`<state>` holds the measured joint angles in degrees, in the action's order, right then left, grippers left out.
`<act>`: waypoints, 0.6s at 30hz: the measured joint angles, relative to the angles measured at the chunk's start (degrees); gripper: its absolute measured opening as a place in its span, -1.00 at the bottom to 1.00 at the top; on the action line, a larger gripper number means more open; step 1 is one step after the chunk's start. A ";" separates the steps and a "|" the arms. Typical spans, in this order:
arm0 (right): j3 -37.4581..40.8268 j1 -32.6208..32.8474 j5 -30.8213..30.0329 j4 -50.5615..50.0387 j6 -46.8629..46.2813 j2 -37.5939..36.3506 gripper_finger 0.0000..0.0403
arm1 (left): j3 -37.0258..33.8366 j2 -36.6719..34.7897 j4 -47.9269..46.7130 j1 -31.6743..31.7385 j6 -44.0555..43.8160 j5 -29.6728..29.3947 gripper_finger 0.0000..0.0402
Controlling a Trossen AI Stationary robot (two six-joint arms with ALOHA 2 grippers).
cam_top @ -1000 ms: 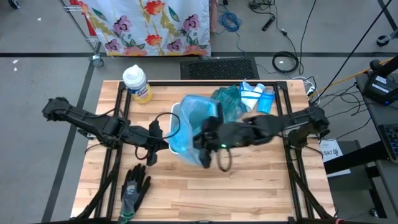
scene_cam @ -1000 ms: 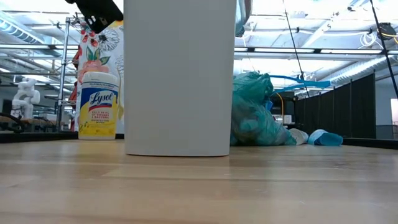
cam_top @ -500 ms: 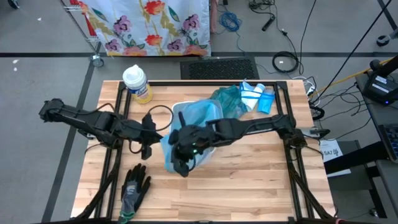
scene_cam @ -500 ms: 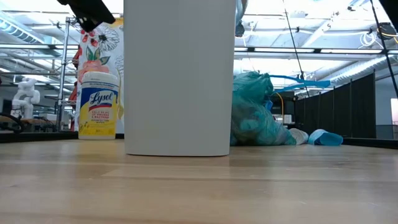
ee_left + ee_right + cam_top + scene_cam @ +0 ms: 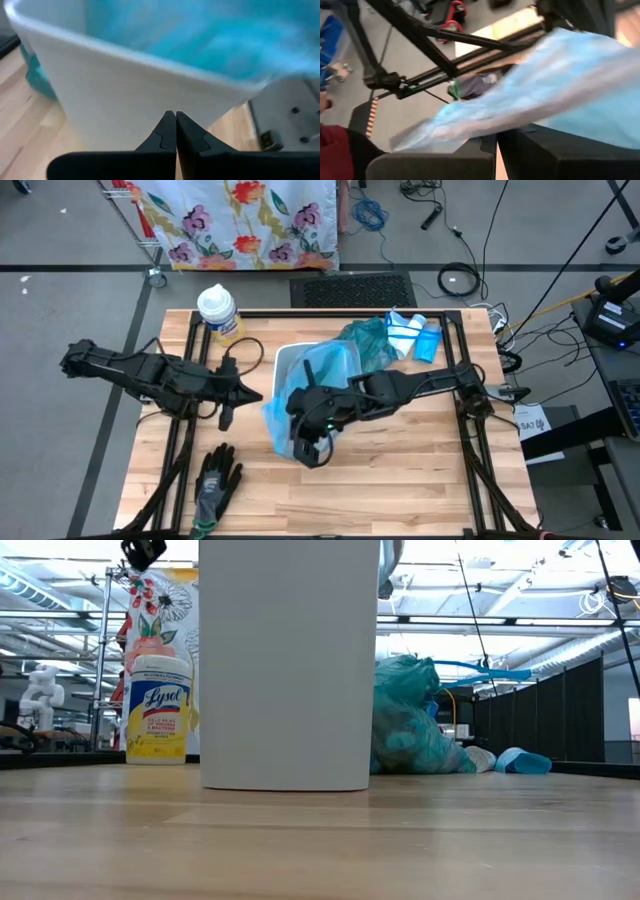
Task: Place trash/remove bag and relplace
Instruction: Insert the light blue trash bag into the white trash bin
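Note:
A white bin (image 5: 318, 372) stands mid-table, lined with a light blue bag (image 5: 325, 365). My right gripper (image 5: 306, 448) reaches over the bin's near left corner and is shut on that bag (image 5: 560, 85), which spills out over the rim there. My left gripper (image 5: 258, 393) is shut and hangs in the air left of the bin, pointing at its white wall (image 5: 150, 95) without touching it. A stuffed teal bag (image 5: 365, 340) rests on the table behind the bin. Loose trash is out of view. My right gripper pinches the blue bag's loose film (image 5: 492, 127) between its two fingers, outside the bin's near left corner. The fingers slant down toward the near edge. The film stretches from the bin's rim to the fingers; whether one layer or several, I cannot tell.
A wipes canister (image 5: 220, 315) stands at the far left corner, and a black-and-grey glove (image 5: 215, 480) lies near the front left. Blue and white packets (image 5: 415, 338) lie at the far right to the right of the teal bag. A black frame rail (image 5: 330, 313) borders the table.
My right gripper has swung from the bin's near side toward the table's left and sunk a little, drawing the blue bag's edge out over the near left corner. My left gripper has backed away from the bin toward the left edge and risen, staying shut.

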<state>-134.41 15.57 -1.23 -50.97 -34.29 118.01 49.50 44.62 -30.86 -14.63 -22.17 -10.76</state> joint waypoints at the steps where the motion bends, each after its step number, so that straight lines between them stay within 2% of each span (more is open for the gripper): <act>1: 0.00 0.00 -0.48 -1.36 -0.57 -0.45 -1.00 | 0.49 -0.30 0.64 0.00 -0.04 0.00 -1.00; 7: 0.00 0.82 -4.09 -12.33 -4.13 -2.58 -1.00 | 3.89 -0.72 0.52 0.00 -1.46 0.00 -1.00; 11: 0.07 3.24 -11.37 -20.10 -6.60 -4.45 -1.00 | 5.76 -0.58 0.36 0.00 -2.82 -0.02 -1.00; 18: 0.07 9.36 -23.16 -27.60 -12.60 -8.66 -1.00 | 7.96 0.61 -0.54 -0.02 -5.21 -1.46 -1.00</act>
<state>-134.34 24.93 -24.38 -78.57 -46.89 109.35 57.46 45.24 -31.40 -14.66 -27.38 -12.22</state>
